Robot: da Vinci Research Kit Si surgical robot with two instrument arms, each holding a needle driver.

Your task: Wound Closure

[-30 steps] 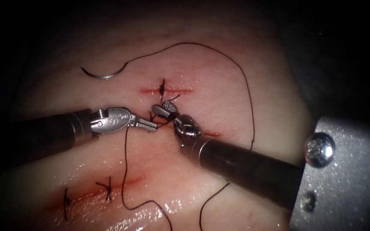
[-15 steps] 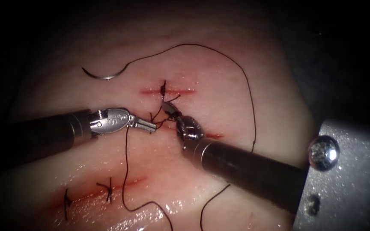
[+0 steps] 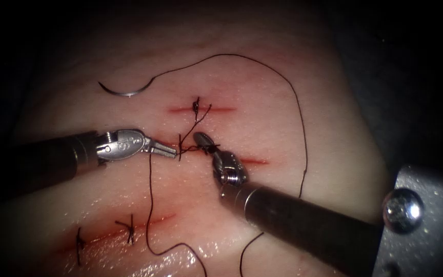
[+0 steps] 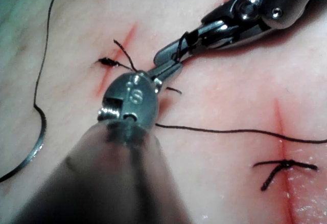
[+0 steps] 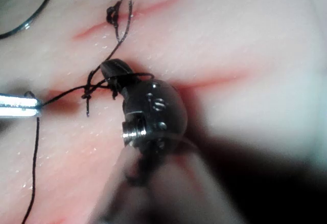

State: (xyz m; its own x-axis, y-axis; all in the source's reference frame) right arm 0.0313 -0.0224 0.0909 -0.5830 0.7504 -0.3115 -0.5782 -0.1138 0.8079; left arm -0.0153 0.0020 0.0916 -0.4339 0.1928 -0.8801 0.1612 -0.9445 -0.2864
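Both tools, left tool (image 3: 173,152) and right tool (image 3: 201,139), apparently clamp thread (image 3: 193,149), now drawn apart; needle (image 3: 124,92) lies free.

A grey metal plate (image 3: 437,246) with a round screw (image 3: 402,209) sits at right.

The right tool (image 3: 201,138) has its jaws open a second ago; now they are closed on the thread (image 3: 193,149) at the middle cut. The left tool (image 3: 173,152) moves a little left, holding its end. The thread between them is still looped around the right tool's jaws.
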